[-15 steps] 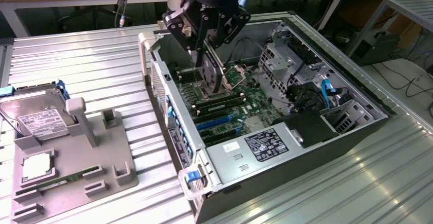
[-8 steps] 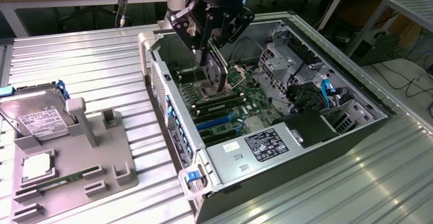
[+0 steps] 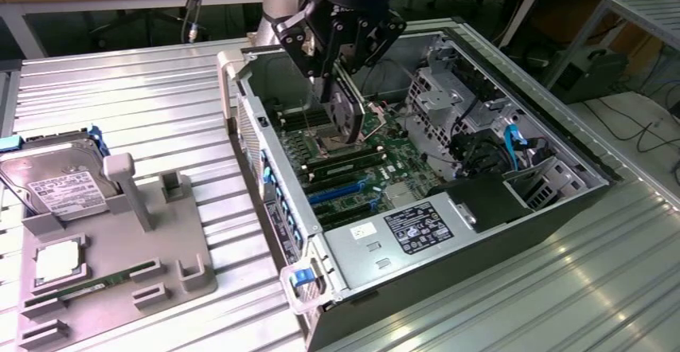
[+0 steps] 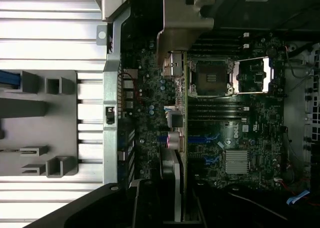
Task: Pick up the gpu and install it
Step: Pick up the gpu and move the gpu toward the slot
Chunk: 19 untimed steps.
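Observation:
The gpu (image 3: 343,115), a thin dark card, hangs on edge inside the open computer case (image 3: 595,169), just above the motherboard (image 3: 409,165). My gripper (image 3: 338,72) is shut on its upper edge. In the wrist view the gpu (image 4: 178,138) shows edge-on as a long narrow strip with its silver end bracket (image 4: 184,22) near the case's rear wall. It runs over the board beside the open CPU socket (image 4: 215,77) and the blue expansion slots (image 4: 207,138). The gripper (image 4: 175,205) fingers show as dark shapes on either side of the card.
A grey holder tray (image 3: 170,264) stands at the exterior view's left, carrying a silver hard drive (image 3: 64,186), a processor chip (image 3: 59,260) and a green memory stick (image 3: 95,280). Inside the case are a metal drive cage (image 3: 447,89), blue cables (image 3: 515,141) and a black box (image 3: 489,201).

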Motion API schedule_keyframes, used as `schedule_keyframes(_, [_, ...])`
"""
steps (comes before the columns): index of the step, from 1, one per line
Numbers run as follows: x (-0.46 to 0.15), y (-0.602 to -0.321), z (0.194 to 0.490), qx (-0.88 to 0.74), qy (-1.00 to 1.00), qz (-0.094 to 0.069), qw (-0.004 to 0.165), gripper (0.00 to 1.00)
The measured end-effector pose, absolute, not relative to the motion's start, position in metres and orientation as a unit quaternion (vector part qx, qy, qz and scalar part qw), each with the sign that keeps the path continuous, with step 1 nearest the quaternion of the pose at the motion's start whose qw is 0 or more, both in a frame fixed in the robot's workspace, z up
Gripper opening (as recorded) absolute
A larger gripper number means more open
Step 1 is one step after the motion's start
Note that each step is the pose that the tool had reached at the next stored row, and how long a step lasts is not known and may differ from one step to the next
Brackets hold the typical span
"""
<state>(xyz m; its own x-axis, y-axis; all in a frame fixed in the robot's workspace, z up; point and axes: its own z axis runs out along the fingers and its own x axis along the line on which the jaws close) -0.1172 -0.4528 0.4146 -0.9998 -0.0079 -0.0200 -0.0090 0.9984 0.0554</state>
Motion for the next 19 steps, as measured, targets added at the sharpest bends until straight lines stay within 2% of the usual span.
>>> schedule_keyframes(19, [-0.097, -0.453, 0.414, -0.004, 1.000, 0.028, 0.010, 0.28])
